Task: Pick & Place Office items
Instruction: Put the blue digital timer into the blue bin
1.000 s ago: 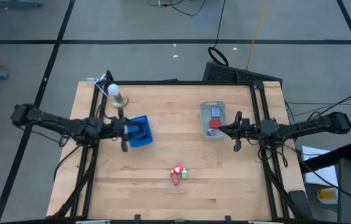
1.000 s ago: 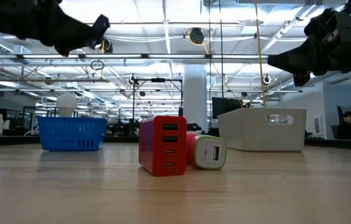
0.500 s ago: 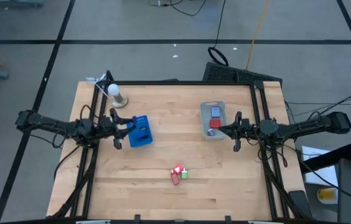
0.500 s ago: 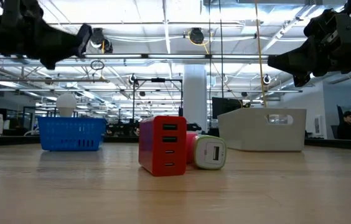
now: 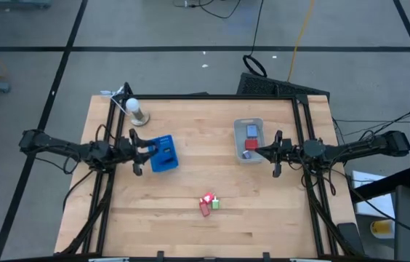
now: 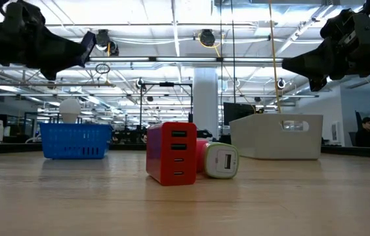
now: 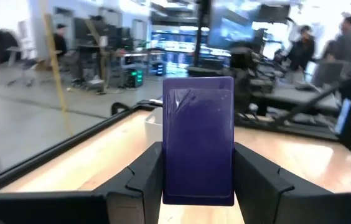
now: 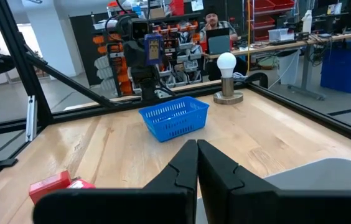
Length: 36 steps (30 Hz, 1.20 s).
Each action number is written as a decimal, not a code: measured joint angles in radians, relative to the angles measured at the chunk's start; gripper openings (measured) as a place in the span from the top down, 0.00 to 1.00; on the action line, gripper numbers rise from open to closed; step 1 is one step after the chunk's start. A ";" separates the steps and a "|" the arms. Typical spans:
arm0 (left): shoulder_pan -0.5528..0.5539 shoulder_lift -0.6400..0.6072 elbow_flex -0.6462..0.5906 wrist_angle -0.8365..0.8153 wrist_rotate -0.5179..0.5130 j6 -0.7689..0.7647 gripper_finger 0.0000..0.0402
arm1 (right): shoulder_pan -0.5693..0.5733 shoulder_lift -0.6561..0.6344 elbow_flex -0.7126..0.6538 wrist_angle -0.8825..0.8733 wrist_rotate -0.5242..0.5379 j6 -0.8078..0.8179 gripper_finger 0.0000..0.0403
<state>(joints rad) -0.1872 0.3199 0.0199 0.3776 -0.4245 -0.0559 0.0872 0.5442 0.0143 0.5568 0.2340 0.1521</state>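
chargers sit nearest the front edge of the bench, toward 6 o'clock in the high view: a red multi-port block standing upright, with a small green-and-white plug touching its side and a pink piece tucked between and behind them. in the high view this cluster lies well apart from both arms.

farther back, at about 9 o'clock, the left hand hangs above the bench just beside the blue basket, on the basket's outer side. its fingers are clamped on a purple rectangular block, held upright between them, as the left wrist view shows. in the low view the basket stands on the wood with the left hand high above it.

at about 3 o'clock the right hand hovers just beside the clear bin, its fingers pressed together with nothing between them. the bin holds a red piece and a bluish-grey piece. in the low view the bin rests on the bench with the right hand above it.

farthest back, near 11 o'clock, a white bulb on a round base stands close to the bench's rear corner.

people show in the room beyond the bench, blurred.
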 joint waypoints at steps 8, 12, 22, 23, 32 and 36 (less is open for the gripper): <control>0.089 0.078 0.201 -0.357 -0.029 -0.116 0.62 | 0.000 0.001 0.000 0.000 0.004 -0.003 0.99; 0.145 0.180 0.299 -0.550 -0.002 -0.148 0.62 | 0.000 0.001 0.000 0.000 0.004 -0.003 0.99; 0.284 0.428 0.334 -0.642 0.142 -0.191 0.62 | 0.000 0.001 0.000 0.000 0.004 -0.003 0.99; 0.295 0.448 0.334 -0.639 0.152 -0.192 0.62 | 0.000 0.001 0.000 0.000 0.004 -0.003 0.99; 0.361 0.593 0.334 -0.638 0.231 -0.193 0.62 | 0.000 0.001 0.000 0.000 0.004 -0.007 0.99; 0.380 0.668 0.334 -0.636 0.264 -0.193 0.62 | 0.000 0.001 0.000 0.000 0.004 -0.007 0.99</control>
<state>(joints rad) 0.1929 0.9883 0.3534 -0.2588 -0.1606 -0.2485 0.0872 0.5449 0.0147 0.5568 0.2382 0.1452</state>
